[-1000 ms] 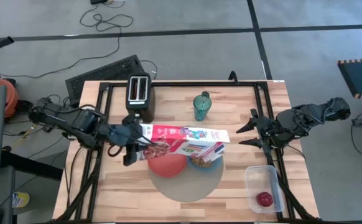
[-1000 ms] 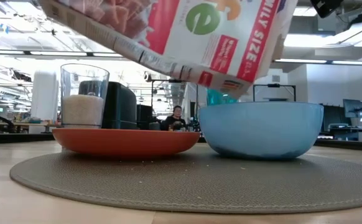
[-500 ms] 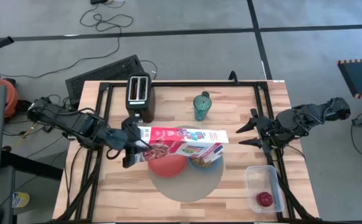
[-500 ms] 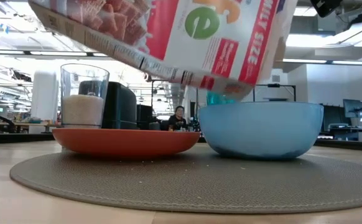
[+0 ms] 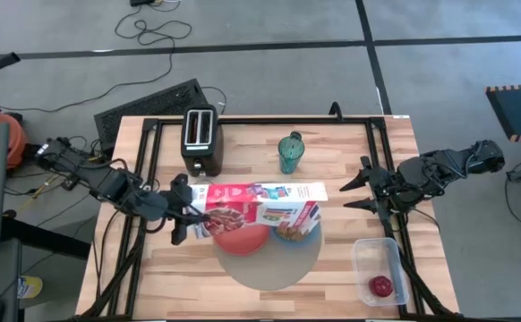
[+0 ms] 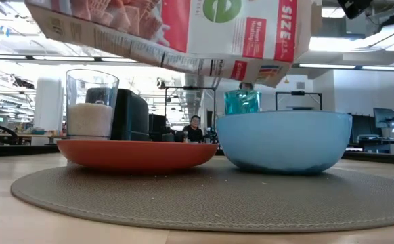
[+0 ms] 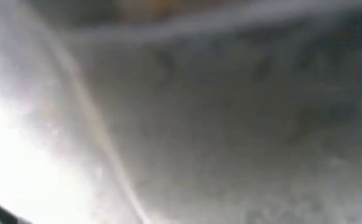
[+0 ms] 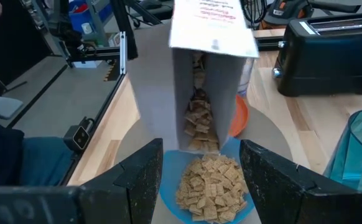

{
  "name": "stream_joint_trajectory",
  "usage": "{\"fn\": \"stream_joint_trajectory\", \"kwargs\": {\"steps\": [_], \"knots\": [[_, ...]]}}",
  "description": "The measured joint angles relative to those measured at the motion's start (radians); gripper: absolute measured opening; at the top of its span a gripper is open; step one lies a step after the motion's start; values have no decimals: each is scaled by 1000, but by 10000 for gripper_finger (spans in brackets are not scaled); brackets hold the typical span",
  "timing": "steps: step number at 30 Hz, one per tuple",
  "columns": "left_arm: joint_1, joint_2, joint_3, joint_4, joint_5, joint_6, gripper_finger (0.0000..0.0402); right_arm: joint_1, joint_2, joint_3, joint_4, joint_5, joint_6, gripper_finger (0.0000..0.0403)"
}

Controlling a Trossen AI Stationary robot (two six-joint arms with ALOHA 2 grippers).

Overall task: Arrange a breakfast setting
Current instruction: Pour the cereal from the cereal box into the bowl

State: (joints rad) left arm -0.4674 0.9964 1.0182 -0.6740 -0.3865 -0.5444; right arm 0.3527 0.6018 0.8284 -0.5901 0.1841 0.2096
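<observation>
Your left gripper [image 5: 192, 217], clamped on the cereal box [image 5: 260, 203], is levelling it up off the filled blue bowl [image 6: 283, 141] on the mat [image 6: 204, 200], so pouring is ending.

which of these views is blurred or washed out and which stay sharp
Left wrist view: wholly blurred grey with a glaring white patch at one side, nothing readable. Low view: the blue bowl and red-orange plate are sharp, the ceiling lights behind are bright, and the cereal box is cropped at the top. Right wrist view: cereal in the bowl is clear. High view: evenly lit.
</observation>
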Motion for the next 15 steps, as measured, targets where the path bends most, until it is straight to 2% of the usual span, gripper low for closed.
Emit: {"fn": "stream_joint_trajectory", "kwargs": {"steps": [9,15], "knots": [[-24,-72,-138,170,-48,44,138,0,0,0,19,0,0,240],[-24,-94,-178,247,-45,103,138,0,16,0,23,0,0,240]]}}
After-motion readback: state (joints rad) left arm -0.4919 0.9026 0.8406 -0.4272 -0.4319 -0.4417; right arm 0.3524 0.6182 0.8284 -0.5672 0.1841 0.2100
